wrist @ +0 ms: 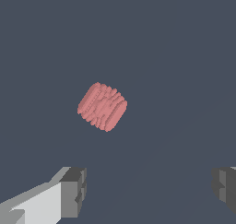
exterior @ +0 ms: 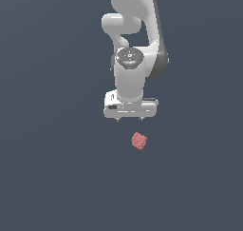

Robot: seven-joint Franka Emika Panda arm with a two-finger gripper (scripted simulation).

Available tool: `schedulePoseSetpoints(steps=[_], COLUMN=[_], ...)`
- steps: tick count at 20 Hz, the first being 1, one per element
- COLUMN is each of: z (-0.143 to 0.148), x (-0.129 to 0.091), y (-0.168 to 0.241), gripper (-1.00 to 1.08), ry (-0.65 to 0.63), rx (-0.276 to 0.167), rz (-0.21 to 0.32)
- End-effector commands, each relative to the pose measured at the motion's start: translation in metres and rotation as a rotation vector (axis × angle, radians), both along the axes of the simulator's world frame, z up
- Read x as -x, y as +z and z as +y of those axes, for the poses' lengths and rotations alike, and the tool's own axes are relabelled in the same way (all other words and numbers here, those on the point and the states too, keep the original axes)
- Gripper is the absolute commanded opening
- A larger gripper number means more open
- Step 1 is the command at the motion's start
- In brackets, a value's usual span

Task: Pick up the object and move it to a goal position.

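Observation:
The object (exterior: 139,140) is a small pinkish-red, ridged, roughly cube-shaped lump lying on the dark grey floor. It also shows in the wrist view (wrist: 102,106). My white gripper (exterior: 129,119) hangs above the floor, just behind the object and slightly toward the exterior view's left. In the wrist view the gripper (wrist: 150,191) is open, its two grey fingertips (wrist: 73,191) wide apart with nothing between them. The object lies apart from both fingertips, outside the gap.
The white arm (exterior: 135,30) rises behind the gripper. The flat dark grey floor (exterior: 57,178) spreads on all sides with no other objects in view.

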State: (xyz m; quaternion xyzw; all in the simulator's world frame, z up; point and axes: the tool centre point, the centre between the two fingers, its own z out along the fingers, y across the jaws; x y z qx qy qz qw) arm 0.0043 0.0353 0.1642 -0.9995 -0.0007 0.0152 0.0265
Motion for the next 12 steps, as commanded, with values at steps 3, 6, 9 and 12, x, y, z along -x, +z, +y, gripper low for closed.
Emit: schedulePoseSetpoints(steps=[3, 6, 9, 12], z=[0.002, 0.005, 0.008, 0.012], x=[-0.002, -0.004, -0.008, -0.012], y=[-0.003, -0.007, -0.012, -0.018], gripper=[1.00, 1.00, 1.00, 1.00], ry=[-0.025, -0.057, -0.098, -0.150], rx=[0.001, 0.004, 0.007, 0.011], rz=[0.001, 0.002, 0.002, 0.003])
